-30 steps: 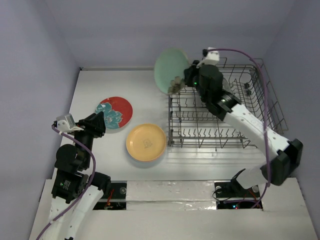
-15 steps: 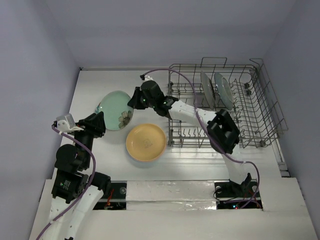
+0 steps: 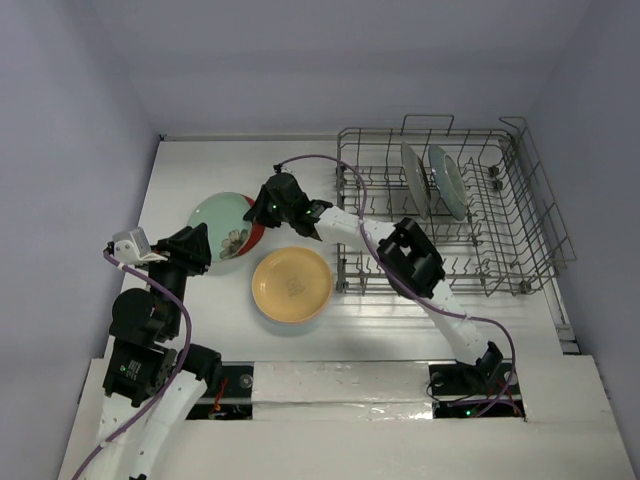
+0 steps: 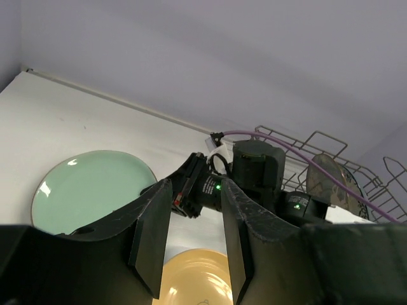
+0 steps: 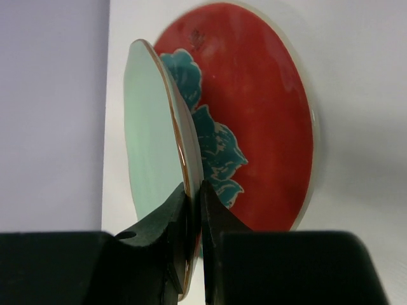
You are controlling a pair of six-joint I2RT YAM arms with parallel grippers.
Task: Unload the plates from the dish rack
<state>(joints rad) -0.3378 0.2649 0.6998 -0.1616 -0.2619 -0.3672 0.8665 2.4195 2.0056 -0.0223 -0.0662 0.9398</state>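
My right arm reaches far across the worktop (image 3: 180,175) to the left, and my right end effector (image 5: 193,190) is pinched tight on the right rim of the mint green plate (image 5: 152,140), one finger on each face with no gap showing. I hold that plate tilted, its green face turned away from the red-and-teal floral plate (image 5: 254,127), which lies flat on the worktop directly beneath it. From above, the green plate covers most of the floral one, leaving only a red sliver at the right edge; I cannot tell whether their far edges touch. The yellow-orange plate (image 3: 291,284) lies flat nearer my bases, just right of the pair and apart from them. The dish rack (image 3: 520,235) sits on the right half of the worktop. A first upright plate (image 3: 411,172) and a second upright plate (image 3: 447,183) stand on edge side by side between tines in its far part. My left end effector (image 4: 194,197) hangs above the near left of the worktop with its fingers (image 4: 151,238) spread apart and nothing between them, pointed towards the green plate and my right wrist.
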